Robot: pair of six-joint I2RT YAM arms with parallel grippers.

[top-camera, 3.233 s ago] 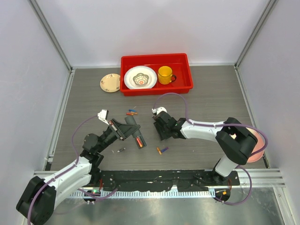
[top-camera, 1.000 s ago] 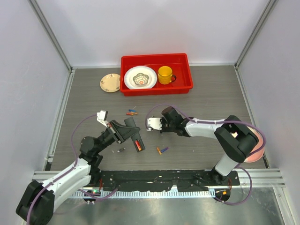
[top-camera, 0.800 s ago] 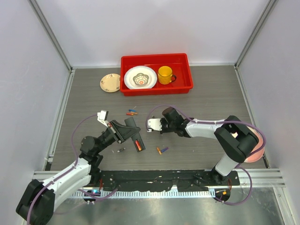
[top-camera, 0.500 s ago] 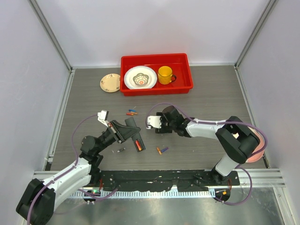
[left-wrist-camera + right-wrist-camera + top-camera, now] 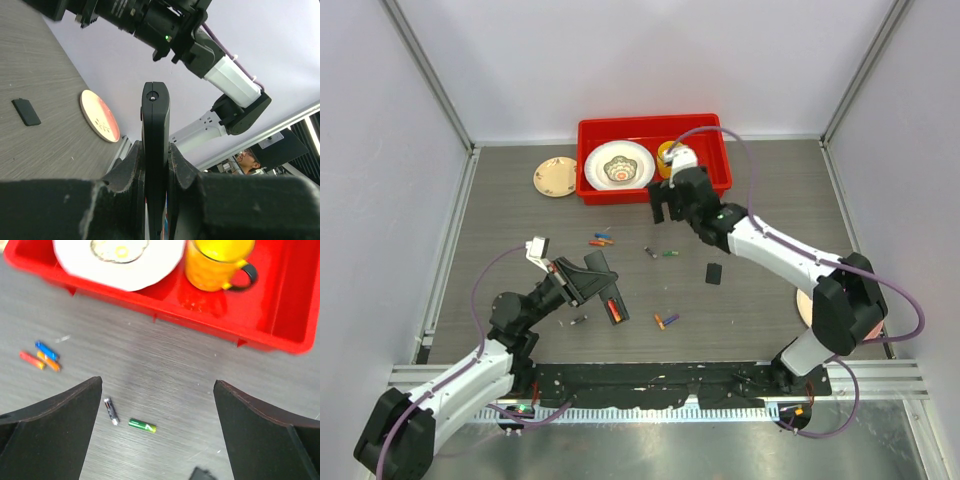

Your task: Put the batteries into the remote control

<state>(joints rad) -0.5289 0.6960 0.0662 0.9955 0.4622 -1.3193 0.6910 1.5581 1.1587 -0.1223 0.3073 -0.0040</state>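
Your grey tabletop (image 5: 780, 210) carries a red tray (image 5: 280, 315) at its far side, and the right jaws hang wide apart just in front of it. The left jaws are clamped on the remote control (image 5: 155, 150) — tilted upward. The batteries (image 5: 142, 426) lie loose on the tabletop — two beneath the right jaws.

One gripping, one free.
Your left gripper (image 5: 156, 150) clamps the remote control (image 5: 155, 110); your right gripper (image 5: 156, 385) hangs, fingers spread wide.
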